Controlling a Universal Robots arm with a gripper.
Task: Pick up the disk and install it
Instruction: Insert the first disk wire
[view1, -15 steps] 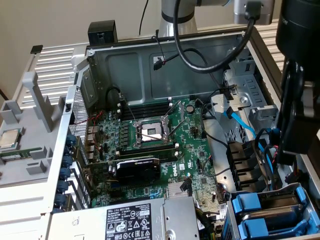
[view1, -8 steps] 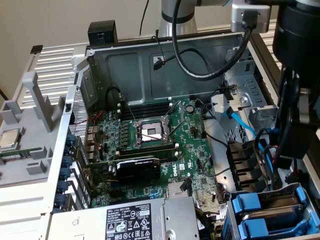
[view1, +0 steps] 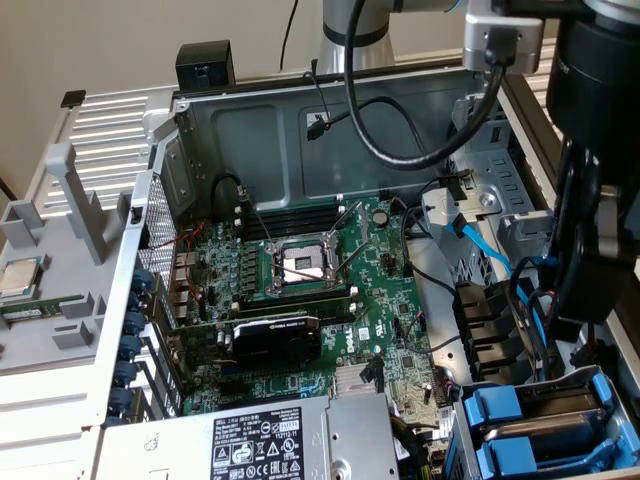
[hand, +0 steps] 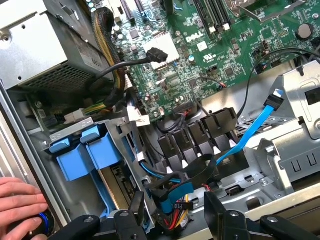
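My gripper hangs open over the case's drive corner. Its two black fingers stand wide apart, with only a bundle of mixed-colour cables below the gap. Just beside it, two blue carrier fronts sit side by side in the drive bay; in the exterior view they are the blue carrier fronts at the lower right. The disk's silver body and label are hidden, and I cannot tell whether either carrier holds it. The arm's black wrist housing stands above that corner.
A person's hand rests at the case edge next to the bay. The grey power-supply box lies along the front, beside the green motherboard. A blue SATA cable and black connectors cross the space near the fingers.
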